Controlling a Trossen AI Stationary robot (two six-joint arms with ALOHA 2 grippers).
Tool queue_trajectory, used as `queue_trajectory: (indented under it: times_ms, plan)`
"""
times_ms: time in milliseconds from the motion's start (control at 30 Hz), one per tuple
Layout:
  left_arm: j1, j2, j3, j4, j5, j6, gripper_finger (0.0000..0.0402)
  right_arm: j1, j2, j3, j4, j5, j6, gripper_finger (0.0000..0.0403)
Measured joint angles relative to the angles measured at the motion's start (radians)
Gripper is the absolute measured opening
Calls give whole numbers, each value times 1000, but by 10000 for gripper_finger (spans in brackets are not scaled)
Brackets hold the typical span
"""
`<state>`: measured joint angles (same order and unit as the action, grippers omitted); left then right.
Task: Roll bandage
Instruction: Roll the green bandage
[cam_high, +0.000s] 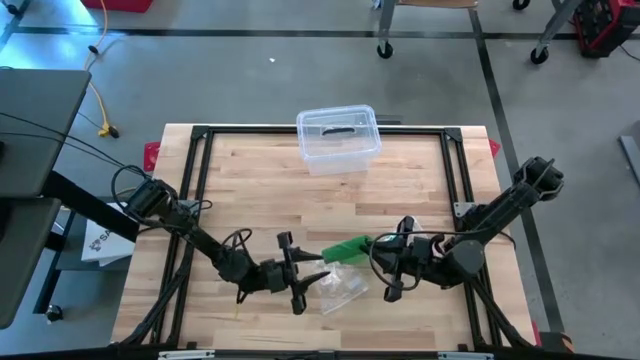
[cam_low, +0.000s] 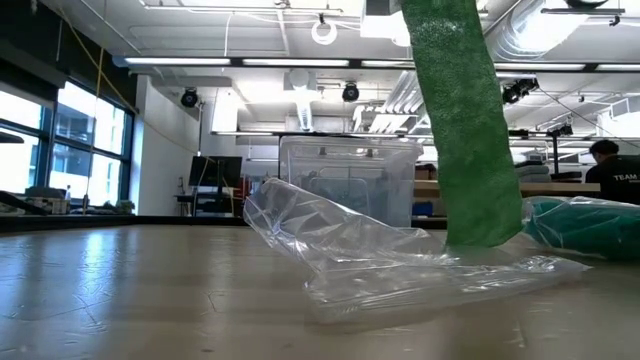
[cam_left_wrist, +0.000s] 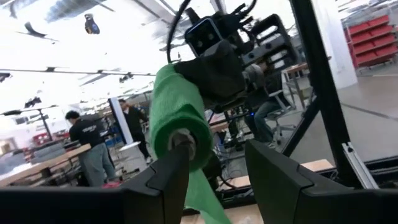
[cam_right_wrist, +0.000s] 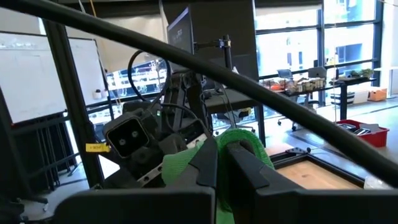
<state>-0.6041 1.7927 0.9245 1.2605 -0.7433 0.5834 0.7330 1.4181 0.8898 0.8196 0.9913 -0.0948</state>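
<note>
A green bandage is held above the table's near middle, between my two grippers. Its rolled part is in my right gripper, which is shut on it. A loose strip hangs from the roll down to a clear plastic bag that lies on the table. My left gripper is open and faces the roll from the table's left, with one fingertip right at the roll's end face. My right gripper pinches the rolled part of the bandage between its two fingers, coming level from the table's right. The roll is lifted clear, and its loose strip hangs down with its lower end on the plastic bag. My left gripper: whether its fingertip touches the roll's end I cannot tell.
A clear lidded plastic box stands at the table's far middle. The clear bag lies under and just near of the grippers. A black frame runs round the wooden top. Bare wood lies between the box and the grippers.
</note>
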Motion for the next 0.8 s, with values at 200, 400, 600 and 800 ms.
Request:
queue_trajectory:
  times_ms: [200, 400, 600, 800]
  plan:
    - [-2, 0, 0, 19, -22, -6, 152, 0, 0, 0, -2, 0, 5, 4]
    - [13, 0, 0, 24, 17, -45, 152, 0, 0, 0, -6, 1, 8, 4]
    - [45, 0, 0, 24, 32, -127, 152, 0, -1, 1, -4, 4, 13, 4]
    - [61, 0, 0, 24, 37, -185, 152, 0, -1, 1, -10, 1, 16, 4]
